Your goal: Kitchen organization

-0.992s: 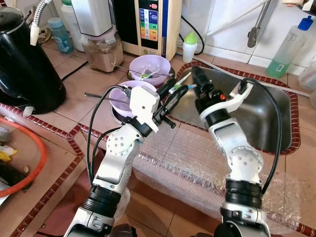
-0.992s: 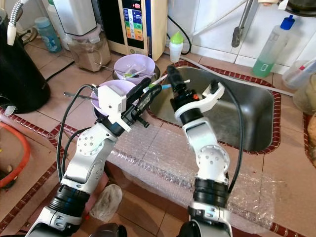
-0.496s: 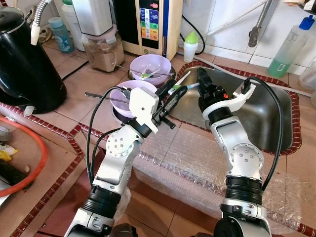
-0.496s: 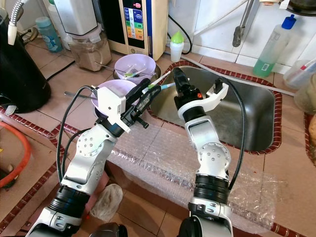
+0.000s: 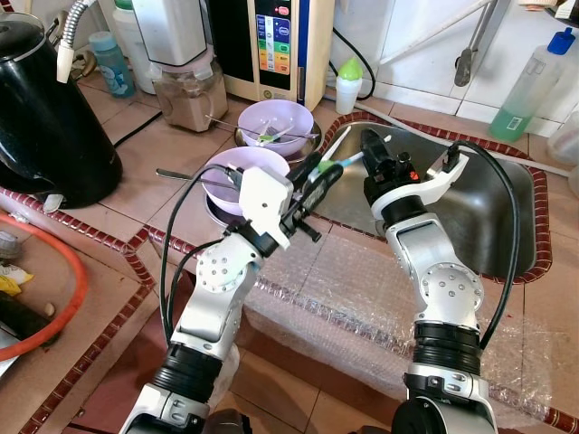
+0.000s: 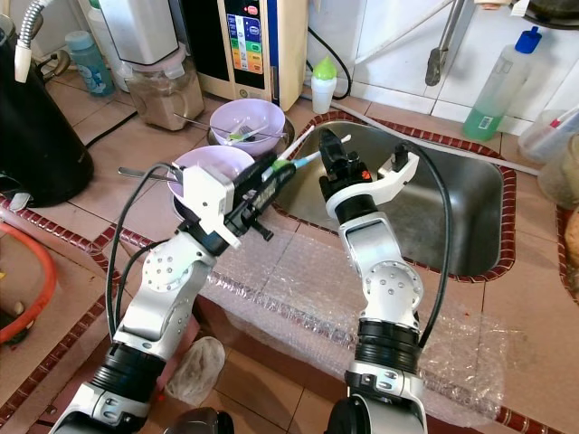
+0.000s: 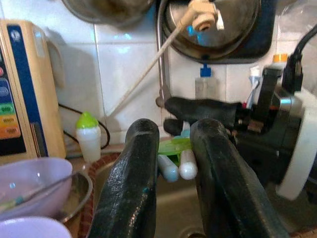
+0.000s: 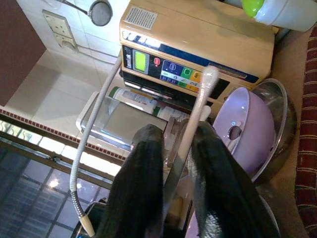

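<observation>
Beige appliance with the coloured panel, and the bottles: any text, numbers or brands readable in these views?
None readable.
Beige appliance: coloured buttons and a top sticker, print too small and blurred.
Green bottle: label blurred.
Blue-capped bottle: label unreadable.

We note the following limits on what can be confirmed. The left gripper (image 7: 171,173) covers the middle of the pale utensils (image 7: 179,163) it clamps, so we see their rounded ends but cannot identify what they are. The right gripper (image 8: 173,148) hides the lower shaft of a white stick (image 8: 198,106) between its fingers; we cannot tell whether they press it. The near purple bowl (image 5: 233,174) is partly masked by the left wrist housing and cable. Contents of the far purple bowl (image 5: 276,122) are utensils, only partly visible. The black kettle (image 5: 41,117) and orange hoop (image 5: 63,298) are cut off at the frame edge. The panel labels on the beige appliance (image 6: 249,45) are illegible.
</observation>
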Robot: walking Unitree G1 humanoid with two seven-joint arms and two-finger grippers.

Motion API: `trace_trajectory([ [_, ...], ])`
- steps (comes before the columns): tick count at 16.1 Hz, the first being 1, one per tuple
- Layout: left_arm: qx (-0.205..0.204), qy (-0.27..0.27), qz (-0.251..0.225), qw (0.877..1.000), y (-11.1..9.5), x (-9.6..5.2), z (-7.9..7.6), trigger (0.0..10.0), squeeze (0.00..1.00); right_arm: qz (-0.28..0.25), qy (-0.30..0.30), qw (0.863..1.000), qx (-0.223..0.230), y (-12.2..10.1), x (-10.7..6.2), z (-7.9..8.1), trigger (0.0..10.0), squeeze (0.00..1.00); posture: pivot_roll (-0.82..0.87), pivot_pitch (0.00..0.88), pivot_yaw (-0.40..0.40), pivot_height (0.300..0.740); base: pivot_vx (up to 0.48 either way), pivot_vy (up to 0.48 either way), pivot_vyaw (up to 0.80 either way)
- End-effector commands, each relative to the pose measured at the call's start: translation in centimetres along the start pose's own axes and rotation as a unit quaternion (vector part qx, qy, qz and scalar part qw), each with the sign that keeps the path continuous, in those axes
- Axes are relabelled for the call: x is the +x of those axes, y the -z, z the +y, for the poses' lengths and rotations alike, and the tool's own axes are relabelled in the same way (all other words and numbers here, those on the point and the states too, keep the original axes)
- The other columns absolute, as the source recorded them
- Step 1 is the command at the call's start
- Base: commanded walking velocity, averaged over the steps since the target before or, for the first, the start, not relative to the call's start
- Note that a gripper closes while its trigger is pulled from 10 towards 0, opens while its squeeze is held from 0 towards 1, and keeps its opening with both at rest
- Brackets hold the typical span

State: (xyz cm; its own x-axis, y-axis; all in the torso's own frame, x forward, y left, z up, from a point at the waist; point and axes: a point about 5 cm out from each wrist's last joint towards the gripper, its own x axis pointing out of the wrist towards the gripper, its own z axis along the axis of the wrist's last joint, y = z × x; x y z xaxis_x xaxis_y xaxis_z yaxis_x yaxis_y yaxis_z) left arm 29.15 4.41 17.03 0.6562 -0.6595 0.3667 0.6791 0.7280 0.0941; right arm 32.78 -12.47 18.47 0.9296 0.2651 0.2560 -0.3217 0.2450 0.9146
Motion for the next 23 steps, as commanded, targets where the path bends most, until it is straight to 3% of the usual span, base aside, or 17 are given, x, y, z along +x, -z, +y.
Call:
trace_trajectory([
  [1, 0.002, 0.018, 0.008, 1.0, 0.2, 0.0, -0.5, 1.7, 0.0, 0.002, -0.01, 1.0, -0.001, 0.0, 0.4, 0.6, 0.0, 0.0, -0.05, 0.021, 0.03, 0.74, 0.0, 0.0, 0.0],
  [2, 0.004, 0.023, 0.011, 1.0, 0.3, 0.0, -0.6, 2.7, 0.0, 0.005, -0.011, 1.0, -0.004, -0.1, 0.3, 0.5, 0.0, 0.0, -0.04, 0.028, 0.031, 0.74, 0.0, 0.0, 0.0],
  [3, 0.011, 0.032, 0.018, 0.999, 0.5, -0.2, -0.8, 4.5, 0.0, 0.015, -0.007, 1.0, -0.013, -0.2, 0.3, 0.3, 0.0, 0.0, -0.04, 0.038, 0.034, 0.74, 0.0, 0.0, 0.0],
  [4, 0.012, 0.036, 0.022, 0.999, 0.6, -0.4, -0.9, 10.0, 0.0, 0.019, -0.008, 1.0, -0.018, -0.3, 0.3, 0.2, 0.0, 0.0, -0.05, 0.043, 0.037, 0.74, 0.0, 0.0, 0.0],
  [5, 0.007, 0.044, 0.027, 0.999, 0.8, -0.5, -1.0, 10.0, 0.0, 0.023, -0.009, 0.999, -0.026, -0.6, 0.2, 0.2, 0.0, 0.0, -0.05, 0.049, 0.045, 0.74, 0.0, 0.0, 0.0],
  [6, 0.004, 0.047, 0.028, 0.998, 0.8, -0.5, -1.1, 10.0, 0.12, 0.022, -0.01, 0.999, -0.031, -0.8, 0.2, 0.3, 0.0, 0.0, -0.06, 0.048, 0.048, 0.74, 0.0, 0.0, 0.0],
  [7, 0.001, 0.047, 0.027, 0.999, 0.8, -0.3, -1.0, 10.0, 1.0, 0.018, -0.011, 0.999, -0.037, -1.2, 0.4, 0.5, 0.0, 0.0, -0.06, 0.047, 0.052, 0.74, 0.0, 0.0, 0.0],
  [13, 0.005, 0.044, 0.007, 0.999, -0.7, 1.2, -0.4, 10.0, 1.0, -0.004, -0.024, 0.998, -0.059, -2.8, 1.6, 1.2, 0.0, 0.0, -0.06, 0.005, 0.027, 0.74, 0.0, 0.0, 0.0],
  [15, -0.002, 0.052, 0.031, 0.998, -0.7, 1.4, -0.2, 10.0, 1.0, -0.008, -0.021, 0.988, -0.151, -4.1, 2.3, 1.4, 0.0, 0.0, -0.06, 0.018, 0.034, 0.74, 0.0, 0.0, 0.0],
  [18, -0.018, 0.103, 0.078, 0.991, -0.8, 0.5, -0.9, 10.0, 1.0, 0.002, 0.013, 0.935, -0.355, -7.1, 3.2, 0.3, 0.0, 0.0, -0.06, 0.034, 0.041, 0.74, 0.0, 0.0, 0.0],
  [19, -0.017, 0.11, 0.084, 0.99, -0.8, 0.3, -1.0, 10.0, 1.0, 0.003, 0.02, 0.927, -0.376, -7.3, 3.3, 0.0, 0.0, 0.0, -0.06, 0.034, 0.041, 0.74, 0.0, 0.0, 0.0],
  [20, -0.014, 0.115, 0.116, 0.987, -0.6, -0.3, -0.8, 10.0, 1.0, 0.013, 0.036, 0.904, -0.425, -7.7, 3.4, -1.0, 0.0, 0.0, -0.03, 0.018, 0.024, 0.74, 0.0, 0.0, 0.0],
  [21, -0.015, 0.118, 0.142, 0.983, -0.4, -0.7, -0.6, 10.0, 1.0, 0.023, 0.045, 0.893, -0.448, -7.7, 3.5, -1.7, 0.0, 0.0, -0.03, 0.016, 0.017, 0.74, 0.0, 0.0, 0.0],
  [22, 0.009, 0.112, 0.184, 0.976, 0.4, -1.7, 0.0, 10.0, 1.0, 0.049, 0.075, 0.868, -0.488, -7.0, 3.3, -3.4, 2.8, 0.0, -0.01, 0.021, 0.012, 0.74, 0.0, 0.0, 0.0],
  [23, 0.004, 0.115, 0.19, 0.975, 0.5, -1.9, 0.0, 10.0, 1.0, 0.065, 0.081, 0.857, -0.504, -6.6, 3.1, -4.2, 1.2, 0.0, -0.01, 0.028, 0.011, 0.74, 0.0, 0.0, 0.0],
])
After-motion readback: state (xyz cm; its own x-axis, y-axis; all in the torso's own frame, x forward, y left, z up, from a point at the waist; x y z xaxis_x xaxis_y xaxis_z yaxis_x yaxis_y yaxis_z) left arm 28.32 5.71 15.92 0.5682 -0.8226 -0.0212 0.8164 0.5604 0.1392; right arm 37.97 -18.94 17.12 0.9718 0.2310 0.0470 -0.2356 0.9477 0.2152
